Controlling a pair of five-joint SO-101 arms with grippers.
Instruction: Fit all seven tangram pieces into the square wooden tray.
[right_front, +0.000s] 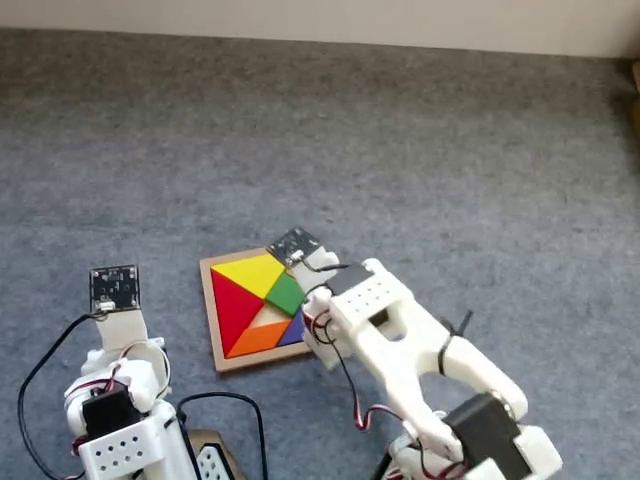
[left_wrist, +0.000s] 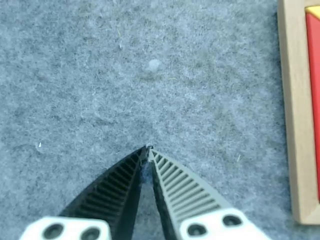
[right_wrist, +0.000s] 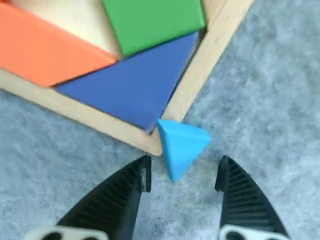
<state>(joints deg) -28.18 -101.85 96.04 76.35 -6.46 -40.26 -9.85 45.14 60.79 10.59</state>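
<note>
Grey felt-like surface (right_front: 450, 150) carries the square wooden tray (right_front: 211, 318) near the middle of the high view. Inside the tray, a yellow triangle (right_front: 250, 275) sits at 12 o'clock, a red triangle (right_front: 230, 305) at 9 o'clock, a green square (right_front: 286, 295) at 3 o'clock and an orange piece (right_front: 260, 338) at 6 o'clock. A dark blue triangle (right_wrist: 135, 87) fills the corner beside the green square.

1 light blue triangle (right_wrist: 180, 142) lies outside the tray on the surface, touching the tray's outer corner next to the dark blue triangle. The right gripper (right_wrist: 183, 162) is part open with nothing in its grasp. The light blue triangle sits between its 2 fingertips, apart from both.

From the tray, the left arm stands at 8 o'clock. The left gripper (left_wrist: 148, 150) is closed tip to tip on nothing, over bare surface, with the tray's rim off to its side.
</note>
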